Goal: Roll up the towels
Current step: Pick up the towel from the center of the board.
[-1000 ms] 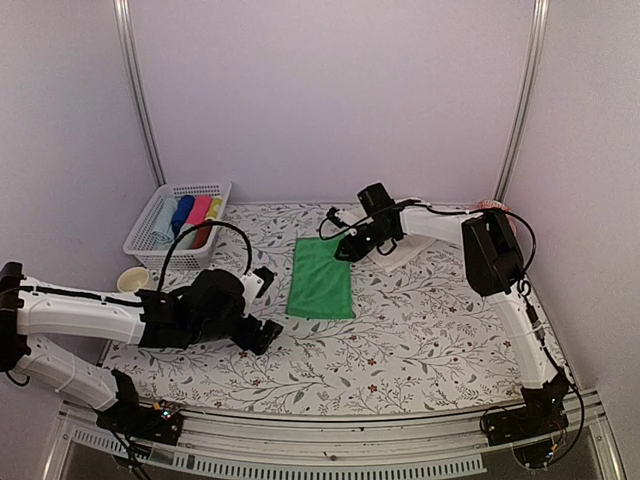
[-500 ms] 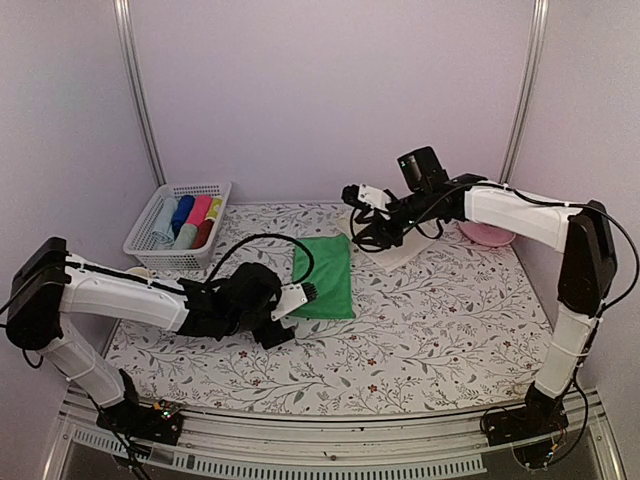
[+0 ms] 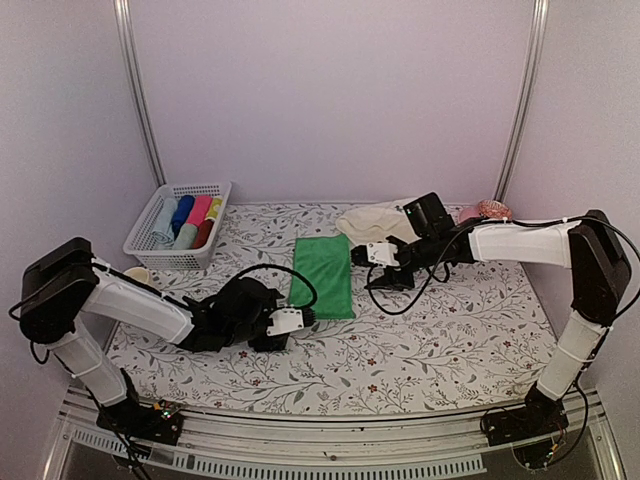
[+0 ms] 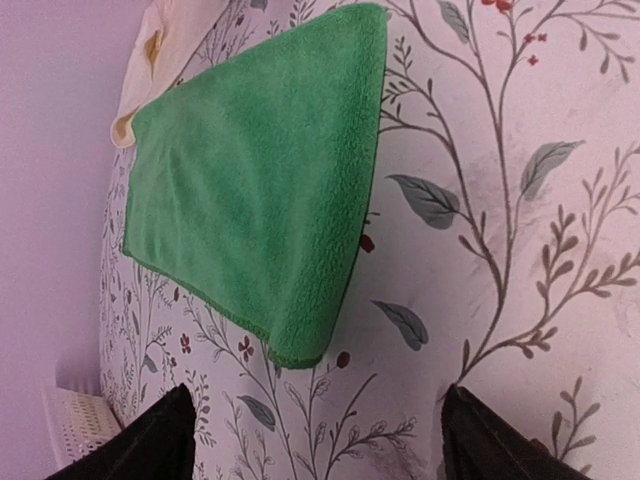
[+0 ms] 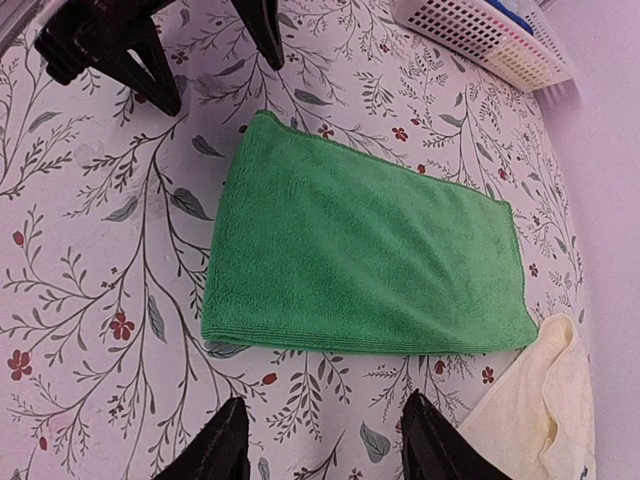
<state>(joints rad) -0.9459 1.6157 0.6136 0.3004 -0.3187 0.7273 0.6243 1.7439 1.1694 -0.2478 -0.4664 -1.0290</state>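
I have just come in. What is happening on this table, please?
A robot is about to roll towels here. The bright green cloth towel lies flat, not yet rolled, in the middle of the flowered table. The left gripper is open at its near corner, and the right gripper is open beside its right edge; neither holds anything. The cream-white cloth towel lies crumpled farther back.

Bright green terry towel [image 4: 255, 190] lies flat on the floral-print table cover [image 4: 500, 200], one rounded corner nearest the camera. Crumpled cream-white cloth [image 4: 165, 45] meets its far corner, partly cut off. Left gripper [image 4: 315, 450]: black fingertips [image 4: 150, 445] wide apart, nothing between, short of the towel. White lattice basket [image 4: 70, 425] corner at lower left.
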